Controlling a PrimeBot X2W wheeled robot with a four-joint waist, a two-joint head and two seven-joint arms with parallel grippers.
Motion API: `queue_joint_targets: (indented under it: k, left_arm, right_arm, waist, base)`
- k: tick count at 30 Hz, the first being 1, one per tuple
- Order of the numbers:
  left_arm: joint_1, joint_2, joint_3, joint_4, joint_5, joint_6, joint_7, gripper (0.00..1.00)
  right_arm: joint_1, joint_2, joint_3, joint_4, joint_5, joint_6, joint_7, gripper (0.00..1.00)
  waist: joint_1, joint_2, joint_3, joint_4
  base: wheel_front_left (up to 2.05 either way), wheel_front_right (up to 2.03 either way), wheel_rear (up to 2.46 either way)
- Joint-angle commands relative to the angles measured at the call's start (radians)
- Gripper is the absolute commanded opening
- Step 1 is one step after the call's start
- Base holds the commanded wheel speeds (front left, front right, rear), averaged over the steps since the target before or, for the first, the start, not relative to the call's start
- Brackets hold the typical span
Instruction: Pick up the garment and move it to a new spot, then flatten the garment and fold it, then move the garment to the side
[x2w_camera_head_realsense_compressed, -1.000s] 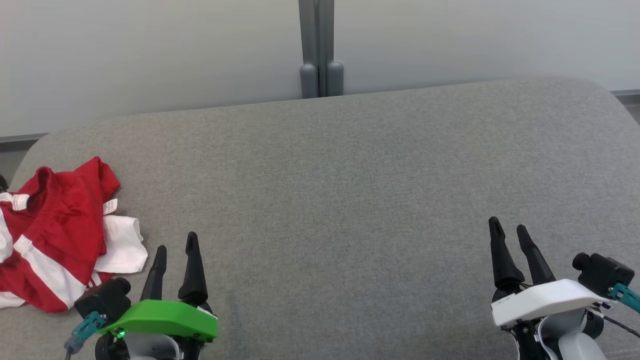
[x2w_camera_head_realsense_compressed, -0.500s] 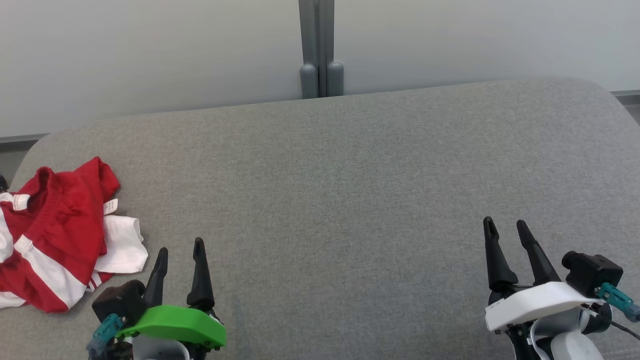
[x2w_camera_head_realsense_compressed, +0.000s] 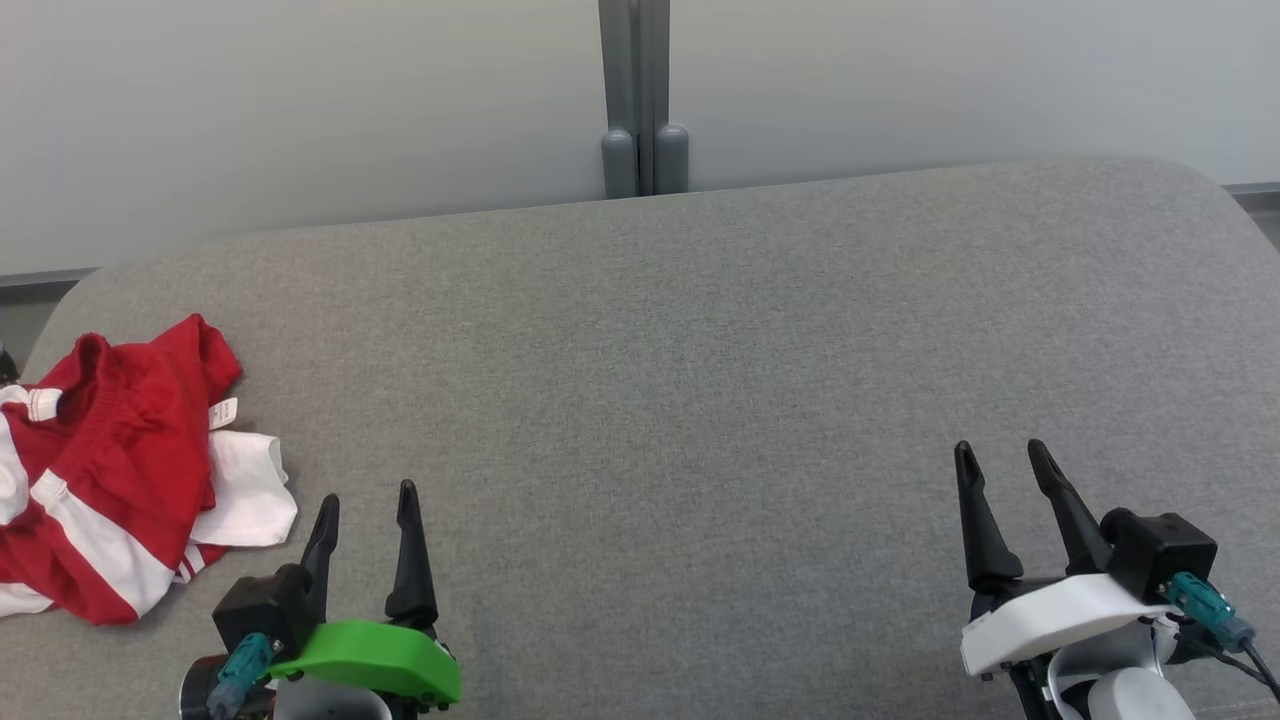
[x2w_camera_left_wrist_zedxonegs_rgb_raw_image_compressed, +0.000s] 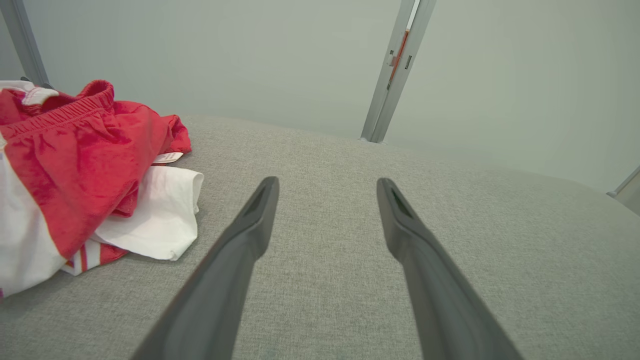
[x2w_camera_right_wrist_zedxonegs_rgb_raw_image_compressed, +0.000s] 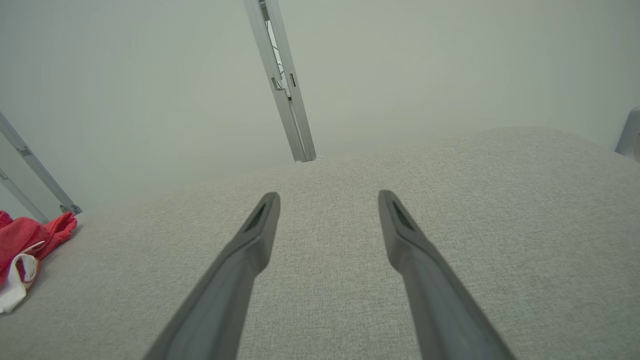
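Observation:
A crumpled red and white garment (x2w_camera_head_realsense_compressed: 110, 470) lies in a heap at the left edge of the grey padded surface (x2w_camera_head_realsense_compressed: 660, 350). The left wrist view has the garment (x2w_camera_left_wrist_zedxonegs_rgb_raw_image_compressed: 80, 165) at its left, and the right wrist view catches the garment (x2w_camera_right_wrist_zedxonegs_rgb_raw_image_compressed: 22, 245) at its far left. My left gripper (x2w_camera_head_realsense_compressed: 368, 497) hovers open just right of the heap, apart from it, with nothing between its fingers (x2w_camera_left_wrist_zedxonegs_rgb_raw_image_compressed: 250, 230). Far to the right, my right gripper (x2w_camera_head_realsense_compressed: 1000, 456) is also open and empty over bare fabric, its fingers (x2w_camera_right_wrist_zedxonegs_rgb_raw_image_compressed: 405, 235) spread wide.
A pale wall (x2w_camera_head_realsense_compressed: 300, 100) runs behind the surface, with a grey vertical post (x2w_camera_head_realsense_compressed: 640, 100) at its middle. The surface has rounded far corners, and its left edge passes close by the garment.
Both grippers have stayed almost where they were. The left one shifted slightly right, away from the garment, and the right one slightly left. The garment has not moved.

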Motion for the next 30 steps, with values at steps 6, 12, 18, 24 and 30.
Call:
queue_joint_targets:
  k: [6, 12, 18, 24, 30]
  left_arm:
    - [0.01, 0.008, -0.006, 0.001, 0.048, 0.009, -0.019, 1.0]
    - [0.012, 0.009, -0.013, 0.009, 0.074, 0.013, -0.032, 1.0]
    - [0.012, 0.009, -0.021, 0.025, 0.106, 0.018, -0.044, 1.0]
    - [0.009, 0.009, -0.03, 0.034, 0.139, 0.025, -0.055, 1.0]
    - [0.009, 0.01, -0.037, 0.042, 0.171, 0.029, -0.066, 1.0]
  right_arm:
    - [0.003, -0.006, 0.001, 0.004, -0.071, 0.0, -0.02, 1.0]
    - [0.003, -0.006, 0.002, 0.008, -0.123, 0.0, -0.033, 1.0]
    - [0.005, -0.007, 0.002, 0.007, -0.173, 0.0, -0.044, 1.0]
    - [0.007, -0.007, 0.0, 0.005, -0.216, 0.0, -0.055, 1.0]
    - [0.01, -0.007, -0.001, 0.002, -0.258, 0.0, -0.067, 1.0]
  waist:
    - [-0.0001, 0.0, 0.0, 0.002]
    - [-0.0001, 0.0, 0.0, 0.003]
    - [-0.0001, 0.0, 0.001, 0.003]
    - [-0.0001, 0.0, 0.002, 0.004]
    - [-0.0001, 0.0, 0.003, 0.005]
  base:
    - [0.0, 0.0, 0.0]
    - [0.0, 0.0, 0.0]
    - [0.0, 0.0, 0.0]
    - [0.0, 0.0, 0.0]
    - [0.0, 0.0, 0.0]
